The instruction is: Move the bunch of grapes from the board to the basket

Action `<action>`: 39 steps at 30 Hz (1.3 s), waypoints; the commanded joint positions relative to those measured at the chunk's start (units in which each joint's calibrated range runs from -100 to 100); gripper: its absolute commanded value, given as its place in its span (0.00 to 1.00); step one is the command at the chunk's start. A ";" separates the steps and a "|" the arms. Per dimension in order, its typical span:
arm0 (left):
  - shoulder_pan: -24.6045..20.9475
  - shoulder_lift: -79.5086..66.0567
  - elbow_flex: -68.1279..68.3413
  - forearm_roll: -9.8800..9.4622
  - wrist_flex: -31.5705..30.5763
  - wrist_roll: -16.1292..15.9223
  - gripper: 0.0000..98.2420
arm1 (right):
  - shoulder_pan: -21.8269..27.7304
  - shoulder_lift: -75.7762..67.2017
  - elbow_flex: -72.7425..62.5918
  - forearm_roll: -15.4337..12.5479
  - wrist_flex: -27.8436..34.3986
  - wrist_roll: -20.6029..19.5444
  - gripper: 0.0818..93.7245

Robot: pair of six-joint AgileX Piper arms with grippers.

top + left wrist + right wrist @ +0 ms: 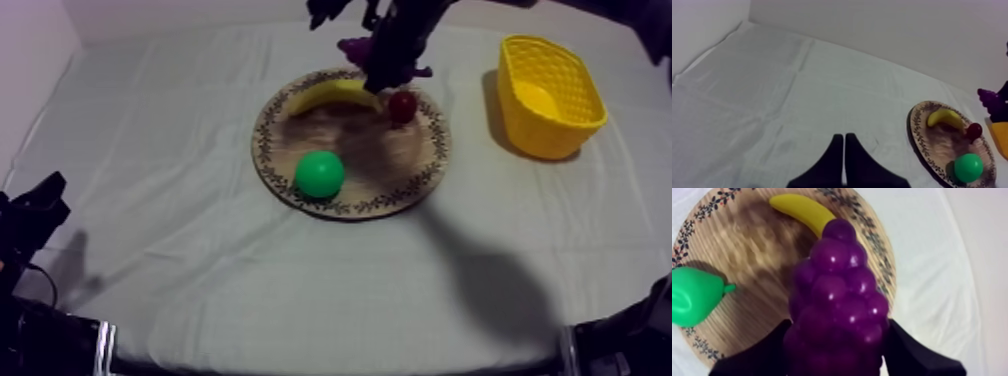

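as it clasps grapes (837, 288), right pincer (838, 330) — above board (747, 248)

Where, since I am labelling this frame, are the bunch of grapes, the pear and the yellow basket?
bunch of grapes (839, 313): right wrist view, middle of the cluster.
pear (320, 174): top view, middle of its green body.
yellow basket (548, 137): top view, its near outer wall.

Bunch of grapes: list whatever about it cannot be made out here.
Top view: the right arm covers most of the bunch of grapes; purple bits show beside it.
Right wrist view: the end gripped by the right pincer runs off the picture's edge.
Left wrist view: the right arm and the picture's edge hide most of the bunch, near the yellow basket.
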 commanded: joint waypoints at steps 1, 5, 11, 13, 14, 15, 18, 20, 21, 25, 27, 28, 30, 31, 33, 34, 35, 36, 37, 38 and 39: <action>-0.01 0.00 0.00 0.01 0.03 0.01 0.00 | 0.38 -4.31 4.84 0.35 -0.74 -2.16 0.34; -0.01 0.00 0.00 0.01 0.03 0.01 0.00 | 1.82 -9.39 10.16 0.34 -1.29 -4.69 0.33; -0.01 0.00 0.00 0.01 0.03 0.01 0.00 | 5.81 -16.21 16.37 -1.41 0.26 -5.80 0.33; -0.01 0.00 0.00 0.01 0.03 0.01 0.00 | 7.33 -18.24 18.97 -1.65 -0.40 -6.38 0.33; -0.01 0.00 0.00 0.01 0.03 0.01 0.00 | 8.02 -19.15 20.31 -1.61 -0.91 -6.75 0.33; -0.01 0.00 0.00 0.01 0.03 0.01 0.00 | 8.68 -20.01 21.58 -1.55 -1.39 -7.11 0.33; -0.01 0.00 0.00 0.01 0.03 0.01 0.00 | 10.53 -22.23 24.75 -1.12 -2.61 -8.39 0.32; -0.01 0.00 0.00 0.01 0.03 0.01 0.00 | 11.75 -23.60 26.22 -1.02 -3.00 -9.05 0.31; -0.01 0.00 0.00 0.01 0.03 0.01 0.00 | 12.35 -24.22 26.76 -1.00 -3.09 -9.34 0.31; -0.01 0.00 0.00 0.01 0.03 0.01 0.00 | 14.55 -26.16 27.54 -0.98 -3.09 -10.61 0.31; -0.01 0.00 0.00 0.01 0.03 0.01 0.00 | 15.42 -26.69 27.39 -0.65 -3.29 -11.78 0.31; -0.01 0.00 0.00 0.01 0.03 0.01 0.00 | 15.75 -26.85 27.24 -0.34 -3.51 -12.45 0.31; -0.01 0.00 0.00 0.01 0.03 0.01 0.00 | 16.26 -26.89 26.84 0.34 -4.01 -13.70 0.31; -0.01 0.00 0.00 0.01 0.03 0.01 0.00 | 16.50 -26.83 26.56 0.63 -4.24 -14.22 0.31; -0.01 0.00 0.00 0.01 0.03 0.01 0.00 | 17.11 -26.42 25.64 0.94 -4.53 -14.91 0.31; -0.01 0.00 0.00 0.01 0.03 0.01 0.00 | 17.48 -26.07 25.01 0.93 -4.63 -15.08 0.30; -0.01 0.00 0.00 0.01 0.03 0.01 0.00 | 17.86 -25.62 24.27 0.88 -4.70 -15.12 0.30; -0.01 0.00 0.00 0.01 0.03 0.01 0.00 | 18.23 -25.08 23.42 0.84 -4.77 -15.15 0.30; -0.01 0.00 0.00 0.01 0.03 0.01 0.00 | 18.61 -24.44 22.46 0.83 -4.84 -15.18 0.30; -0.01 0.00 0.00 0.01 0.03 0.01 0.00 | 18.99 -23.72 21.42 0.87 -4.92 -15.22 0.30; -0.01 0.00 0.00 0.01 0.03 0.01 0.00 | 19.40 -22.93 20.26 0.93 -5.02 -15.28 0.30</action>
